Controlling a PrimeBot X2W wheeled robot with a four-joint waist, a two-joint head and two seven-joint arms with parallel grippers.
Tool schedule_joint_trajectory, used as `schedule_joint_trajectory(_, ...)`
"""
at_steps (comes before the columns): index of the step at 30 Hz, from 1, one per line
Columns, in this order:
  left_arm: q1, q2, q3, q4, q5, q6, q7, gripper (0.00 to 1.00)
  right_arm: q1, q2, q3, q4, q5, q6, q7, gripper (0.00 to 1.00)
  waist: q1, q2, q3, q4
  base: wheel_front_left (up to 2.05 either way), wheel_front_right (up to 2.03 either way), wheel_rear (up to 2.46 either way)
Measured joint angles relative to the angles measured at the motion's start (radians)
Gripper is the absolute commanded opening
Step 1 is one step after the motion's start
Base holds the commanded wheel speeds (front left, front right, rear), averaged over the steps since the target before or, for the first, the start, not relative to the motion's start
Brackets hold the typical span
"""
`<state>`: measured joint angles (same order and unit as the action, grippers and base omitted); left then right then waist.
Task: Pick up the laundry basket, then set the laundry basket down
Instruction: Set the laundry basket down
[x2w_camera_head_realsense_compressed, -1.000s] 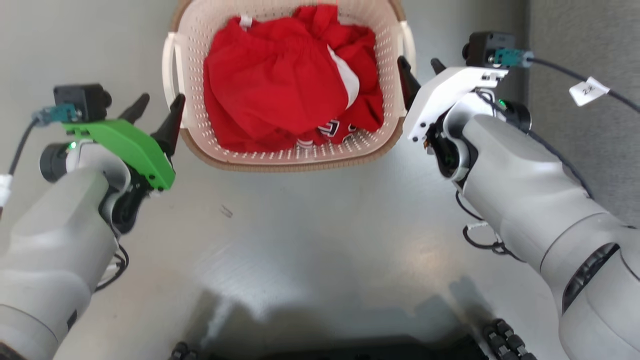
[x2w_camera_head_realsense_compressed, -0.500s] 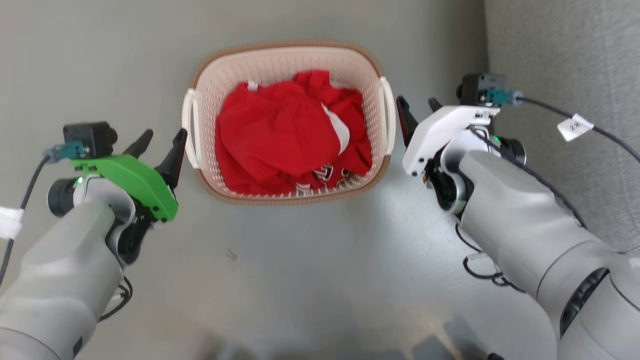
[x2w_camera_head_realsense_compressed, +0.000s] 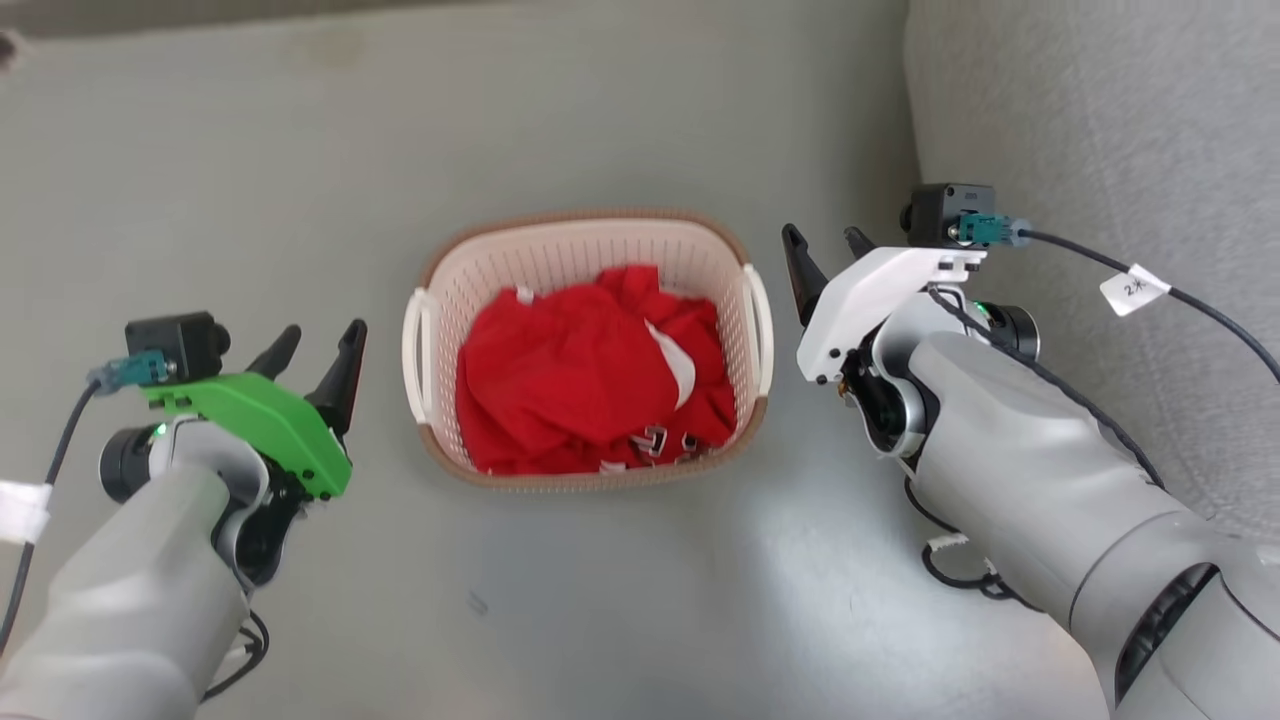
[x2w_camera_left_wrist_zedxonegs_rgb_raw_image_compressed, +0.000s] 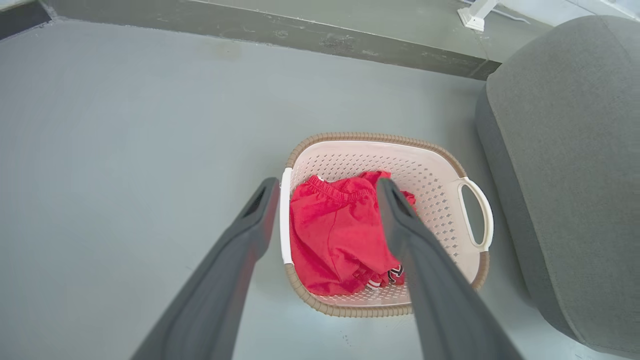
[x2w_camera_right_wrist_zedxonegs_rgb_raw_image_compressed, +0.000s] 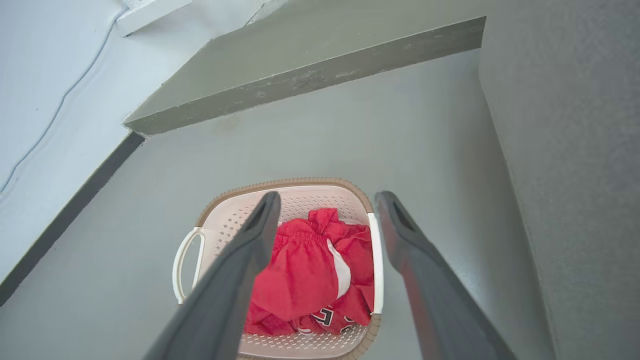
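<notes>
The laundry basket (x2w_camera_head_realsense_compressed: 560, 262) stands on the grey floor, cream-white and perforated, with a brown rim and a white loop handle on each side. A crumpled red garment (x2w_camera_head_realsense_compressed: 570, 390) lies inside it. My left gripper (x2w_camera_head_realsense_compressed: 322, 340) hangs open to the left of the basket, a short gap from the left handle (x2w_camera_head_realsense_compressed: 412, 350). To the right, my right gripper (x2w_camera_head_realsense_compressed: 820, 240) is open too, above and beside the right handle (x2w_camera_head_realsense_compressed: 763, 330). In the left wrist view the basket (x2w_camera_left_wrist_zedxonegs_rgb_raw_image_compressed: 375, 136) lies below the open fingers (x2w_camera_left_wrist_zedxonegs_rgb_raw_image_compressed: 250, 220). The right wrist view looks down on the basket (x2w_camera_right_wrist_zedxonegs_rgb_raw_image_compressed: 285, 183) between its spread fingers (x2w_camera_right_wrist_zedxonegs_rgb_raw_image_compressed: 400, 235).
A grey upholstered seat (x2w_camera_head_realsense_compressed: 1100, 140) stands close to the basket's right side (x2w_camera_left_wrist_zedxonegs_rgb_raw_image_compressed: 570, 165). A low grey step or ledge (x2w_camera_right_wrist_zedxonegs_rgb_raw_image_compressed: 310, 75) runs along the far side of the floor. A tagged cable (x2w_camera_head_realsense_compressed: 1130, 287) trails from the right wrist camera.
The head camera has pulled up and back, so the basket looks smaller and lower. Both open grippers, close beside the handles a second ago, now stand apart from them. The basket stays on the floor.
</notes>
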<state>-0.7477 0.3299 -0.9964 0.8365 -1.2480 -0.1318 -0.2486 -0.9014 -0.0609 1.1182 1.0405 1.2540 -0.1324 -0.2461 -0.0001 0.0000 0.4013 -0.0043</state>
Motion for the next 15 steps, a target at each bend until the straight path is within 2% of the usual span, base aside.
schedule_joint_trajectory(7,0.060,0.000,0.066,-0.013,0.034,0.000,0.000,1.00,0.074,-0.003,-0.054,-0.020,-0.047,0.000,0.000,1.00,0.0000,0.0000,-0.099,-0.002,0.00,0.00,0.00)
schedule_joint_trajectory(15,0.118,0.001,0.167,-0.062,0.100,0.009,0.000,1.00,0.130,-0.035,-0.138,-0.098,-0.131,0.003,0.000,1.00,0.0000,0.0000,-0.196,-0.001,0.00,0.00,0.00)
